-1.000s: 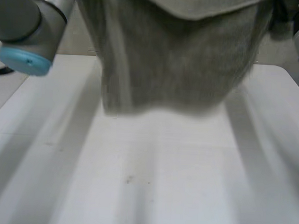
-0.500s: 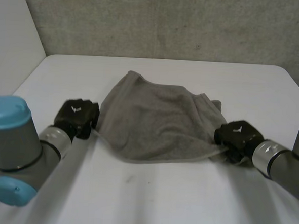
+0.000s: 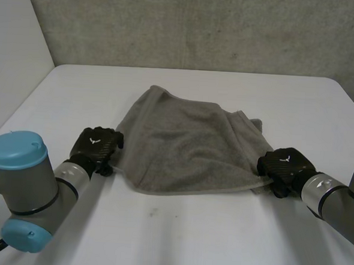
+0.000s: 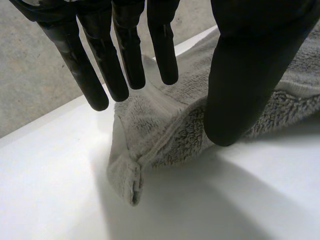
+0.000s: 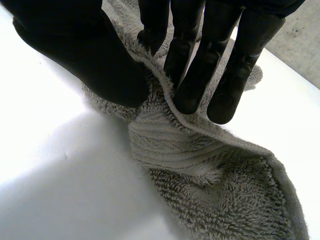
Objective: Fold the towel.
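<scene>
Grey towel (image 3: 188, 145) lies rumpled and roughly doubled at centre frame in the head view, flat on the white table (image 3: 218, 243), its hemmed near edge running across the middle. Left hand (image 3: 95, 145), lower left of frame, sits just beside the towel's left near corner. In its wrist view the left hand (image 4: 245, 75) is spread, fingers straight and apart from the thumb, with the towel corner (image 4: 165, 135) slack on the table beneath the fingertips. Right hand (image 3: 283, 166), lower right, is at the right near corner. Its wrist view shows the hand (image 5: 75, 45) pinching the towel's hem (image 5: 220, 190) between thumb and straight fingers. Arms enter from both lower corners. Grey wall (image 3: 201, 26) across the top.
</scene>
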Available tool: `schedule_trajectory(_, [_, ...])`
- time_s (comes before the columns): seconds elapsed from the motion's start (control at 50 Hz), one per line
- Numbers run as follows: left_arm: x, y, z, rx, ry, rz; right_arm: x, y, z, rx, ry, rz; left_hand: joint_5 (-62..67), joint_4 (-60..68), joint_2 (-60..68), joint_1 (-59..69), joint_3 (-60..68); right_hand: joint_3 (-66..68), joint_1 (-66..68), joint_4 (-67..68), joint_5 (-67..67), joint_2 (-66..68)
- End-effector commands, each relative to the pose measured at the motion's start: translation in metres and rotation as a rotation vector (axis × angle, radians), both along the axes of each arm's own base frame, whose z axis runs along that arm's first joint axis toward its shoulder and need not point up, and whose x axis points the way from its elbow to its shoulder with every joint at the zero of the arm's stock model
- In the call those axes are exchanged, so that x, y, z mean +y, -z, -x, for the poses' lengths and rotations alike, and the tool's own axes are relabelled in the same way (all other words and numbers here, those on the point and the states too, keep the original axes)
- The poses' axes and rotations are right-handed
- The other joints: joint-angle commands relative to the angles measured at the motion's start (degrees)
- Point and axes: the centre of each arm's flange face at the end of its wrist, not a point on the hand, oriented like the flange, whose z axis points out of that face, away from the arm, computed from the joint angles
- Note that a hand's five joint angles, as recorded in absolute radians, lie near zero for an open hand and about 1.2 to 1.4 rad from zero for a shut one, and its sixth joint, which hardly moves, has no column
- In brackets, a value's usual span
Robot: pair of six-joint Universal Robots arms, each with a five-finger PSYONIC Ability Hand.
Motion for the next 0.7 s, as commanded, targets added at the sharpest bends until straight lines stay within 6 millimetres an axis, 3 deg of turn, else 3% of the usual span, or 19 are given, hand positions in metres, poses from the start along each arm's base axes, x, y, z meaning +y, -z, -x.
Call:
schedule_trajectory(0.02, [0.003,0.006,-0.001,-0.061,0.018,0.007,0.000,0.001,0.000,0.000,0.000,0.002,2.9,3.2,3.1,3.1,3.1,10.4,0.4,10.3,10.9,10.7])
schedule_trajectory(0.2, [0.004,0.016,0.001,-0.152,0.051,0.040,-0.003,-0.001,0.003,-0.014,0.019,0.002,5.8,6.0,6.0,5.9,6.0,10.4,0.4,10.3,10.9,10.7])
schedule_trajectory(0.24, [0.002,0.016,0.002,-0.155,0.052,0.046,-0.003,-0.001,0.003,-0.029,0.028,-0.003,13.2,13.4,13.4,13.3,13.4,10.4,0.4,10.3,10.9,10.7])
schedule_trajectory(0.26, [0.000,0.015,0.002,-0.152,0.052,0.053,-0.003,-0.002,0.002,-0.042,0.034,-0.009,27.4,27.6,27.6,27.5,27.5,10.4,0.4,10.3,10.9,10.7])
schedule_trajectory(0.28, [0.000,0.015,0.002,-0.152,0.052,0.054,-0.004,-0.005,0.003,-0.055,0.043,-0.008,27.5,27.7,27.7,27.6,27.7,10.4,0.4,10.3,10.9,10.7])
schedule_trajectory(0.3, [-0.001,0.013,0.003,-0.149,0.052,0.059,-0.004,-0.005,0.003,-0.055,0.043,-0.008,43.3,43.6,43.5,43.4,43.5,10.4,0.4,10.3,10.9,10.7])
schedule_trajectory(0.4, [0.000,0.001,0.004,-0.137,0.048,0.090,-0.006,-0.013,0.004,-0.079,0.058,0.005,45.3,45.5,45.5,45.4,45.5,10.4,0.4,10.3,10.9,10.7])
schedule_trajectory(0.44, [-0.001,-0.019,0.002,-0.116,0.031,0.139,-0.006,-0.014,0.003,-0.079,0.059,0.005,45.3,45.5,45.5,45.4,45.5,10.4,0.4,10.3,10.9,10.7])
schedule_trajectory(0.46, [-0.001,-0.019,0.002,-0.115,0.031,0.139,-0.006,-0.014,0.003,-0.079,0.059,0.005,45.3,45.5,45.5,45.4,45.5,10.4,0.4,10.3,10.9,10.7])
schedule_trajectory(0.5, [0.001,-0.029,-0.001,-0.104,0.021,0.165,-0.006,-0.015,0.004,-0.076,0.063,-0.004,45.3,45.5,45.5,45.4,45.5,-26.0,-35.9,-26.1,-25.5,-25.7])
schedule_trajectory(0.52, [0.001,-0.029,-0.001,-0.104,0.021,0.165,-0.006,-0.015,0.004,-0.076,0.063,-0.004,45.3,45.5,45.5,45.4,45.5,-26.2,-36.2,-26.3,-25.7,-25.9])
schedule_trajectory(0.54, [0.001,-0.033,-0.003,-0.101,0.014,0.176,-0.005,-0.016,0.004,-0.071,0.066,-0.013,45.3,45.5,45.5,45.4,45.5,-40.7,-50.7,-40.8,-40.2,-40.4])
schedule_trajectory(0.64, [0.001,-0.036,-0.004,-0.097,0.007,0.184,-0.005,-0.023,0.010,-0.060,0.085,-0.063,45.3,45.5,45.5,45.4,45.5,-43.9,-53.8,-44.0,-43.4,-43.6])
schedule_trajectory(0.7, [-0.002,-0.036,-0.008,-0.100,-0.007,0.181,-0.008,-0.034,0.024,-0.059,0.124,-0.099,45.3,45.5,45.5,45.4,45.5,-43.4,-53.3,-43.5,-42.9,-43.1])
